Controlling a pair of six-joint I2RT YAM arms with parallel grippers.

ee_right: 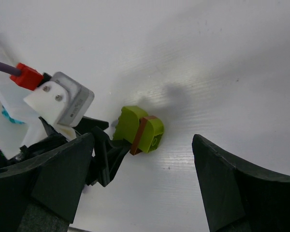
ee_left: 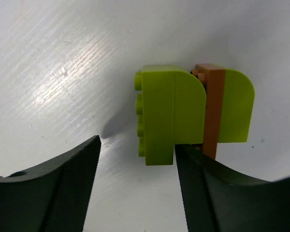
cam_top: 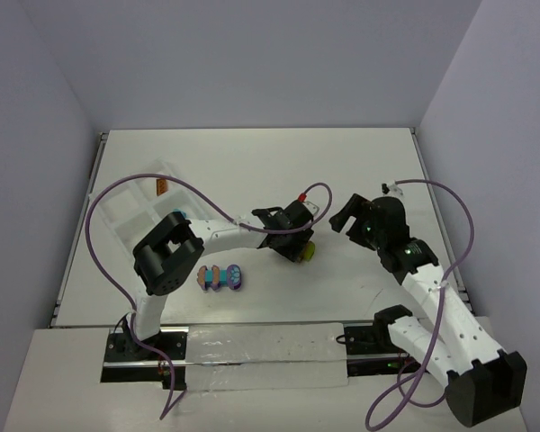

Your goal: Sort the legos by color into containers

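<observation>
The white surface [cam_top: 252, 171] is closed in by pale grey walls at the far side and at both flanks. A shallow white tray [cam_top: 117, 225] lies near its left edge, and an orange-brown brick [cam_top: 162, 187] lies in one far compartment of this tray.

Near the middle of the surface, well apart from every edge, is a small lego cluster [ee_left: 193, 113]: two lime green rounded bricks with a thin orange-brown brick between them. It rests on the surface. The left hand [ee_left: 137, 145] stands over it with its two fingers apart. The cluster is at the tip of one finger [ee_left: 217, 193] and is not squeezed between the two (I cannot tell whether this finger really touches it). The other finger [ee_left: 58, 188] is apart from the cluster, with bare surface between.

The right hand [cam_top: 349, 214] hangs near the cluster, on its right side, and its fingers are wide apart and hold nothing.

A second cluster [cam_top: 220, 277], with orange-brown, turquoise and purple bricks, lies nearer to the arm bases, just beside the elbow of the left arm [cam_top: 166, 256] and apart from the tray.
</observation>
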